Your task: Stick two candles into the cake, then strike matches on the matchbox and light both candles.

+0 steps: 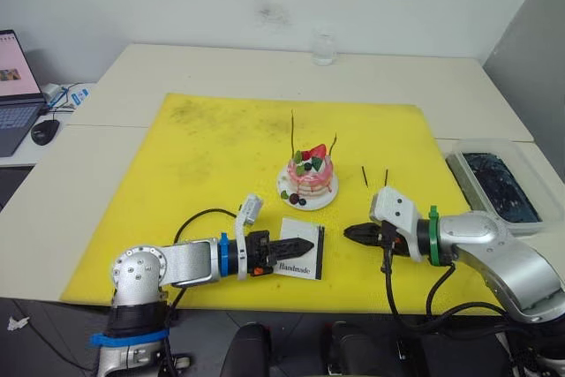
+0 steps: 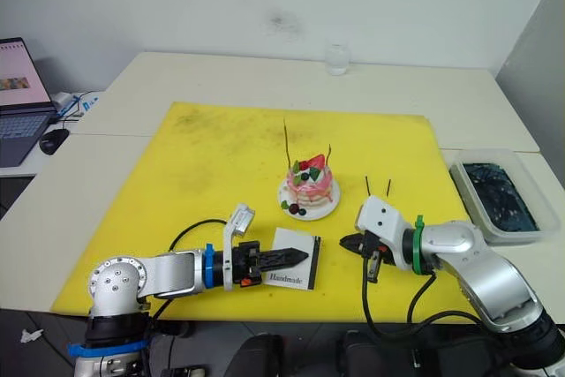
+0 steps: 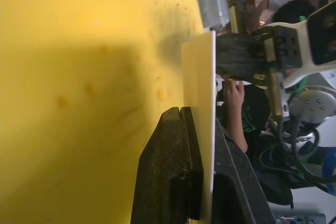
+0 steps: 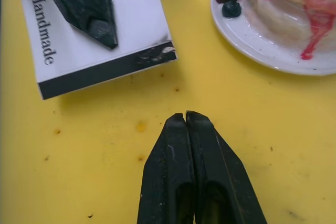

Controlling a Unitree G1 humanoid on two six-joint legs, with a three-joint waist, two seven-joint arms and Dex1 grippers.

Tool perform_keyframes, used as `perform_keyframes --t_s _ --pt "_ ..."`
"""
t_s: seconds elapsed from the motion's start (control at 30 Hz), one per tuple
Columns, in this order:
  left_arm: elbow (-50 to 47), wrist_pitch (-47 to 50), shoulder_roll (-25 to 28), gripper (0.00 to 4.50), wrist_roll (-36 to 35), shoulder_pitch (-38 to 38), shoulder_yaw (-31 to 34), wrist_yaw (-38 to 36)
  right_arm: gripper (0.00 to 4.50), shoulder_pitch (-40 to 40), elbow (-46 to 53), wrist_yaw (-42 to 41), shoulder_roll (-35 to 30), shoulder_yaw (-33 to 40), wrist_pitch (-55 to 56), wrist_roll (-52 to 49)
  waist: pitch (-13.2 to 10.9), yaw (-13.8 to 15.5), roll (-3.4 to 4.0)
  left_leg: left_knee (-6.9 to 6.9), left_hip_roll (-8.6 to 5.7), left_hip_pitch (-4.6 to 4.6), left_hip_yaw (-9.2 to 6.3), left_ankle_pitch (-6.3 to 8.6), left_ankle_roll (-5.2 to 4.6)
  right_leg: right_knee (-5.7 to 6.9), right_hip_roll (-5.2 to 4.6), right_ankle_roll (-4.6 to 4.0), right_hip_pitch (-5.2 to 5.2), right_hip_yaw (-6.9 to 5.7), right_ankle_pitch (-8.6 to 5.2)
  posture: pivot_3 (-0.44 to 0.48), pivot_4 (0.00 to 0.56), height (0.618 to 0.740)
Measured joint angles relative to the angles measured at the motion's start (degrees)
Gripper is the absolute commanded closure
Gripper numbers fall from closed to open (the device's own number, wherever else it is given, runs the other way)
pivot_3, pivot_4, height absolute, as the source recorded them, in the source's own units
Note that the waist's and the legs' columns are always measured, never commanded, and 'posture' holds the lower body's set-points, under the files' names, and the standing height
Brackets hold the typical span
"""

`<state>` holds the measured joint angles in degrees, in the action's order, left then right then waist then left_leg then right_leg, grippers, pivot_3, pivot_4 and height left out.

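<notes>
Candles (image 1: 292, 132) planted in cake (image 1: 310, 176), unlit; matchbox (image 1: 298, 255) clamped by left tool (image 1: 300, 244); right tool (image 4: 185, 119) clenched empty; matches (image 1: 365, 176) unstruck.

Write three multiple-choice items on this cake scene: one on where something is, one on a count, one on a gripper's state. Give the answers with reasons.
1. Where do the two matches lie?
A. on the yellow mat, to the robot's right of the cake
B. on the matchbox
C. in the grey tray

2. How many candles stand in the cake?
A. none
B. one
C. two

3. What is the left gripper doing?
A. hanging open
B. shut on the matchbox
C. holding a match

Answers: 1 A, both dark sticks lie on the mat beside the plate. 2 C, two thin sticks rise from the top. 3 B, its fingers clamp the white box.
</notes>
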<state>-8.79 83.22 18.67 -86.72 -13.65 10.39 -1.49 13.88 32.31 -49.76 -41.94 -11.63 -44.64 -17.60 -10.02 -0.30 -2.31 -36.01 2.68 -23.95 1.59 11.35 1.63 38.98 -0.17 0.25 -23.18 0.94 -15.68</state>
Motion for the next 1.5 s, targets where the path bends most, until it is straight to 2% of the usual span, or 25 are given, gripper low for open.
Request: perform_keyframes --t_s 0.33,0.43,0.57,1.5 --pt "0.2 -3.7 0.5 4.47 -0.1 0.6 -3.2 2.3 4.50 1.4 -2.6 4.8 4.1 -8.2 0.4 4.0 0.0 0.0 0.01 -0.02 -0.06 0.00 0.06 0.00 0.00 -0.05 -0.02 0.00 0.02 0.03 0.01 0.000 0.150 0.740" --pt "0.4 -3.9 1.0 3.75 -0.1 0.6 -3.8 2.1 4.50 2.3 -3.5 4.7 4.1 -9.8 0.8 5.1 0.0 0.0 0.02 -0.01 -0.05 0.01 0.06 0.00 0.00 -0.05 -0.02 0.00 0.02 0.04 0.01 0.000 0.150 0.740" --pt "0.7 -4.0 1.5 2.54 -0.4 0.6 -4.3 1.9 4.50 2.4 -3.9 4.5 4.1 -10.4 1.9 5.7 0.0 0.0 0.01 -0.01 -0.05 0.01 0.06 0.00 0.00 -0.05 -0.02 0.00 0.02 0.04 0.01 0.000 0.150 0.740" --pt "1.7 -5.2 3.8 2.54 0.1 -0.1 -6.4 -0.4 4.50 1.5 -4.7 4.7 6.9 -11.6 4.0 7.3 0.0 -0.1 0.02 0.01 0.00 0.04 0.03 0.00 0.00 -0.04 0.00 -0.02 0.02 0.02 0.00 0.000 0.150 0.740"
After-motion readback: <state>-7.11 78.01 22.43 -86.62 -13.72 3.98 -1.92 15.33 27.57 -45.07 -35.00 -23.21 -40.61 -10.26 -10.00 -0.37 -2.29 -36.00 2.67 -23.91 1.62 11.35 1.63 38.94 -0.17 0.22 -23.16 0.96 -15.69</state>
